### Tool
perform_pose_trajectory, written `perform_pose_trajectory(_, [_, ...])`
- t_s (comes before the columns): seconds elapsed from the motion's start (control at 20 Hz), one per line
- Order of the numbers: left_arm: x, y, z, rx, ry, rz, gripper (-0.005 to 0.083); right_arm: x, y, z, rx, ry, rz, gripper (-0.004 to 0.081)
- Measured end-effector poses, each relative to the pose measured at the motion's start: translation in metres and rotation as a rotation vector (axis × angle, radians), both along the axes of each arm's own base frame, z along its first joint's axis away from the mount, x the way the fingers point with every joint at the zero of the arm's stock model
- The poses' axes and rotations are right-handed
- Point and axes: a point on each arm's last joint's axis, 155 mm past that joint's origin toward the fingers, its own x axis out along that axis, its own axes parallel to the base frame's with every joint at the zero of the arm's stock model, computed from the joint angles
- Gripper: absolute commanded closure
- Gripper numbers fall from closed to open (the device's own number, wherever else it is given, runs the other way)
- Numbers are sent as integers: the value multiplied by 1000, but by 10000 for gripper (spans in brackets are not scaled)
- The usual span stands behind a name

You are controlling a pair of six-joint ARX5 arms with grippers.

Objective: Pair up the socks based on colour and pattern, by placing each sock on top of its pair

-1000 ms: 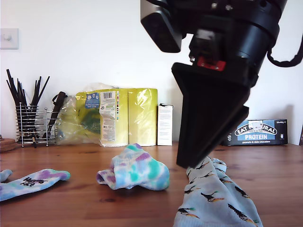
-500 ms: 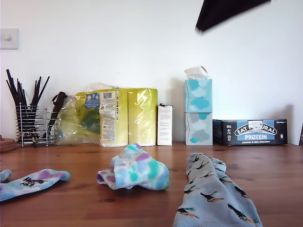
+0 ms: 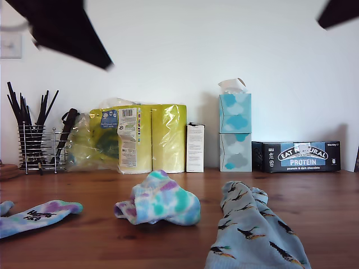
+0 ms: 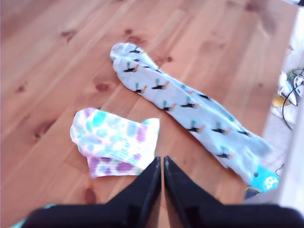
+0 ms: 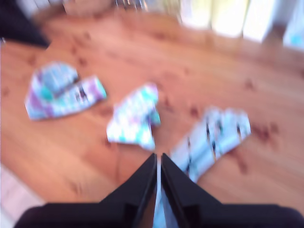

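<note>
Two light blue socks with small birds lie stretched out, one on top of the other, at the exterior view's right. A crumpled tie-dye sock sits in the middle, and a flat tie-dye sock with black lettering lies at that view's left. My first gripper hangs shut and empty high above the crumpled tie-dye sock and the bird socks. My second gripper is also shut and empty, high up, in a blurred view of the lettered sock, the crumpled sock and the bird socks.
Along the back wall stand a wire holder of black sticks, a yellow paper-roll pack, a small white box, stacked tissue boxes and a protein-bar box. Blurred black arm parts show at the exterior view's top corners.
The arm that loomed over the bird socks has lifted away upward. Black arm parts now show only at the exterior view's top corners. The socks have not moved.
</note>
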Motion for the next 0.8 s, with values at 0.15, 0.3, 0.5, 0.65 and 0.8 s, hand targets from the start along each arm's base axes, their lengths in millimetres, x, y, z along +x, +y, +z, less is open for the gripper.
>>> perform_pose_trajectory(0.15, [45, -16, -32, -57, 98, 158, 154, -2, -1, -3, -11, 10, 4, 783])
perform_pose_trajectory(0.3, [69, -25, -77, -60, 211, 252, 150, -2, -1, -3, -12, 11, 4, 783])
perform_pose_trajectory(0.5, [95, -38, -95, -47, 242, 275, 152, -2, -1, -4, -13, 11, 5, 783])
perform_pose_trajectory(0.65, [110, -44, -78, -70, 203, 291, 181, -2, -1, -3, -13, 10, 5, 783])
perform_pose_trajectory(0.8, [113, -43, -78, -48, 191, 309, 225, -1, 0, -1, -7, -1, 7, 783])
